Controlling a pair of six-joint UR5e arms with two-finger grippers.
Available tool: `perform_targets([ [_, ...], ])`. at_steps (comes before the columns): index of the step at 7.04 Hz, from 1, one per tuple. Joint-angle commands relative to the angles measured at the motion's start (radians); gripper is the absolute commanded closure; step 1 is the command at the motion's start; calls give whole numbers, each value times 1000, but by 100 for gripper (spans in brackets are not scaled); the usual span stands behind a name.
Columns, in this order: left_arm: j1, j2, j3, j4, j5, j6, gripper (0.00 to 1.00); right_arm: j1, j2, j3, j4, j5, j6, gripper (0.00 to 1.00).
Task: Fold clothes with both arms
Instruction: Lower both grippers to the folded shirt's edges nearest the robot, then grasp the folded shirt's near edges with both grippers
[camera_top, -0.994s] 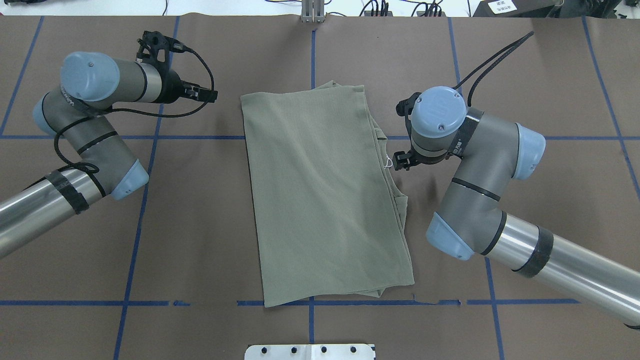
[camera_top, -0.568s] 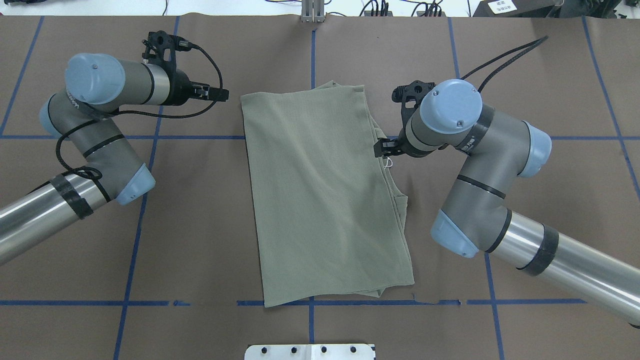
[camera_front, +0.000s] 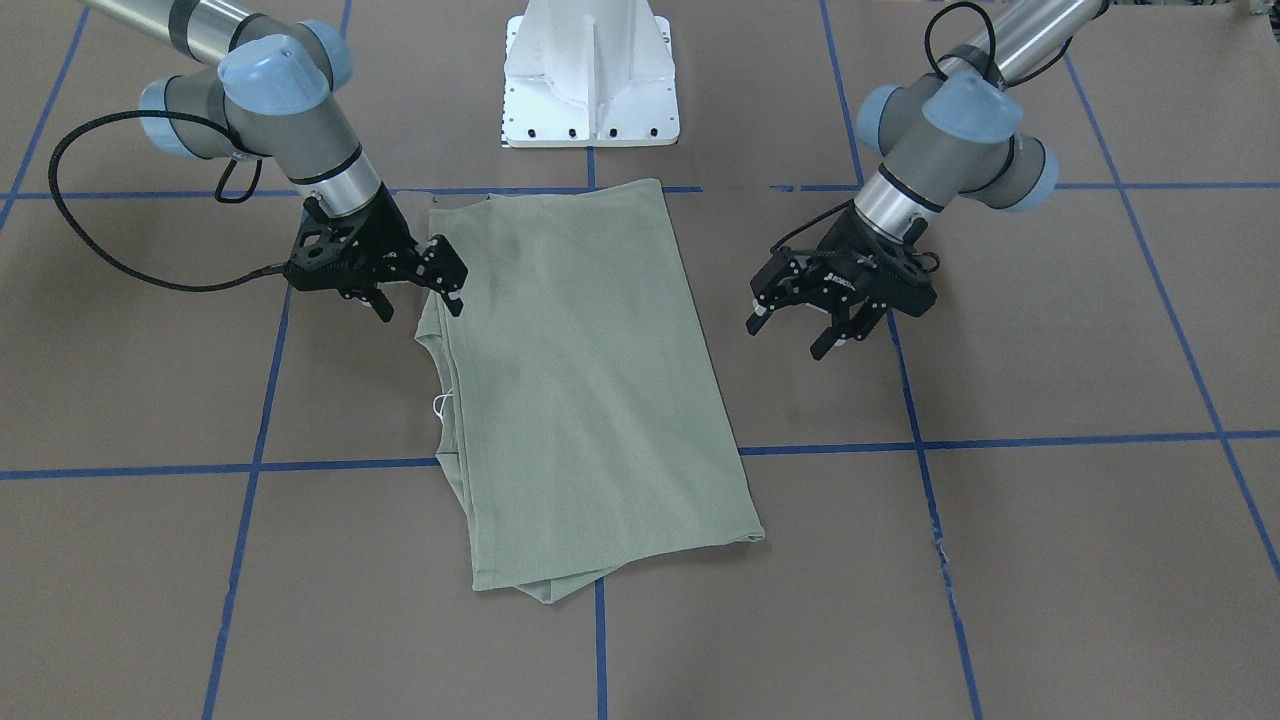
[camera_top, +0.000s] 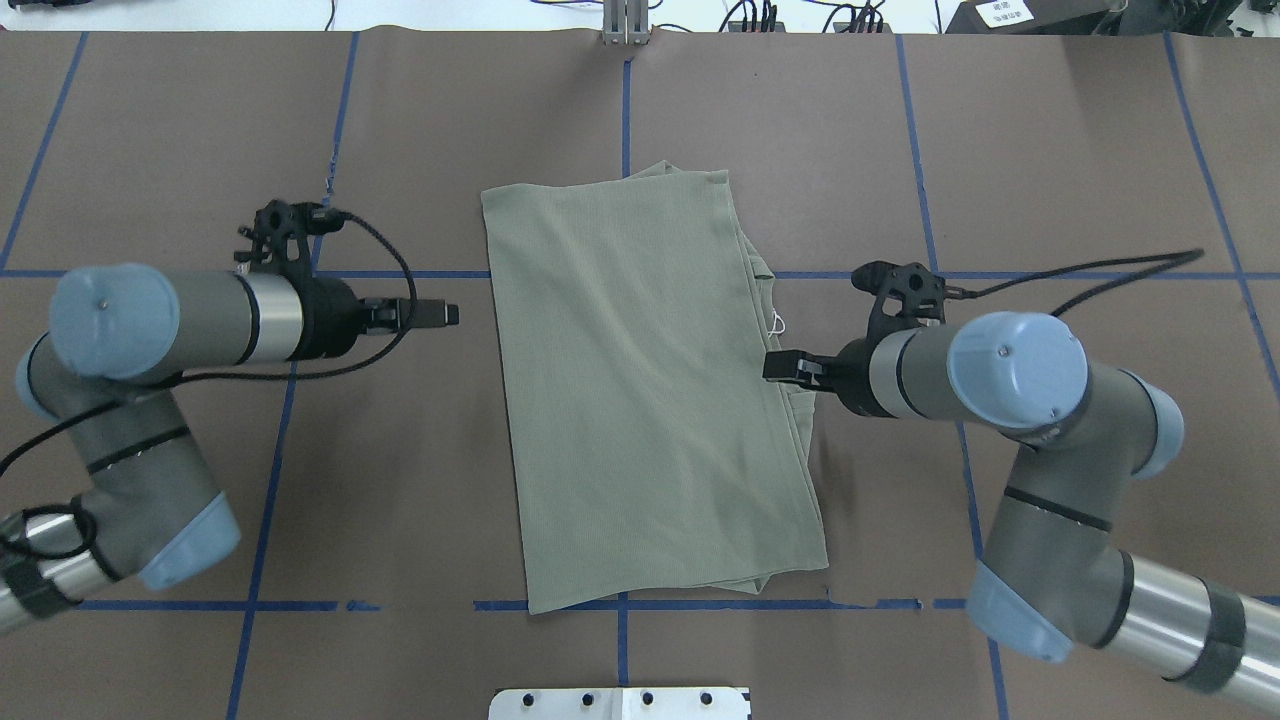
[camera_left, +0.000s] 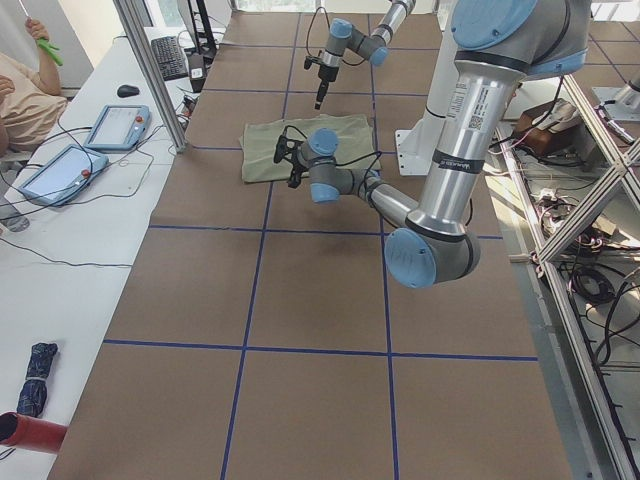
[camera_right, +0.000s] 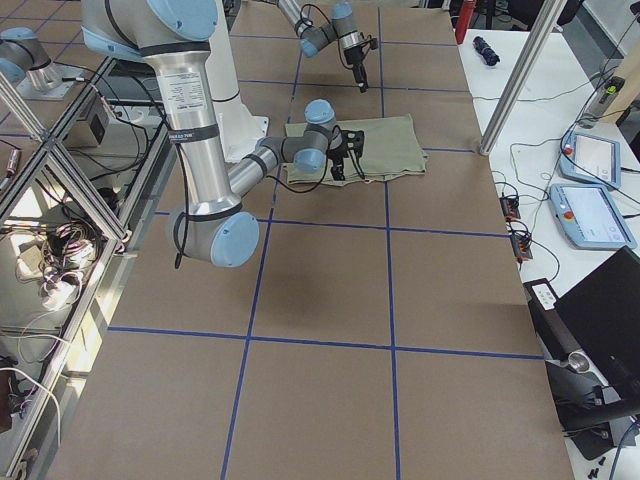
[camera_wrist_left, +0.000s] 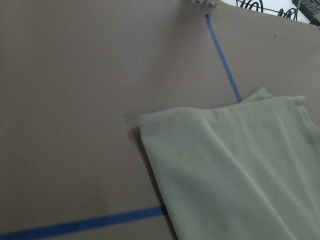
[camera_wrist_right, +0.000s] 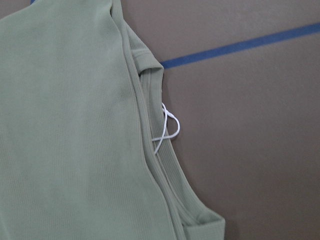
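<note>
Closest in, the white base pedestal (camera_front: 590, 75) sits at the robot's edge of the brown table (camera_top: 400, 480). Just past it, the near hem of the sage-green shirt (camera_top: 640, 400) lies right along a blue tape line (camera_top: 900, 604). The shirt is folded into a long narrow panel, flat in the middle of the table. It runs away from the robot, skewed a little to the grid, with layered edges peeking out at its near right corner. Moving up its length, here is the right arm (camera_top: 1010, 370) reaching in level from the right side. The right gripper (camera_front: 420, 305) has its fingers spread apart with nothing between them, one finger over the shirt's right edge; whether it touches the cloth, I cannot tell. A touch farther, the white string (camera_wrist_right: 167, 127) loops out from the ribbed neckline onto bare table. Across the shirt, the left arm (camera_top: 200, 320) comes in level too. The left gripper (camera_front: 785, 338) hangs empty with fingers wide apart, short of the shirt's left edge with bare table between. Farthest out, the shirt's far edge lies flat, one corner poking slightly beyond the top layer.
</note>
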Motion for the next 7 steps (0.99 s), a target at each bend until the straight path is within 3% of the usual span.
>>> perform_targets([
  [1, 203, 155, -182, 1, 131, -193, 0, -111, -109, 127, 36, -139, 194, 0],
  [2, 311, 162, -184, 13, 254, -292, 0, -134, -123, 148, 36, -176, 231, 0],
  [4, 434, 107, -181, 148, 364, -510, 0, -141, -124, 147, 36, -187, 234, 0],
  [5, 466, 45, -181, 232, 397, -581, 4, -142, -122, 147, 36, -187, 234, 0],
  [6, 482, 12, -178, 256, 400, -636, 12, -145, -122, 147, 36, -192, 234, 0],
  [7, 529, -11, -163, 262, 401, -653, 14, -150, -122, 146, 36, -198, 234, 0],
])
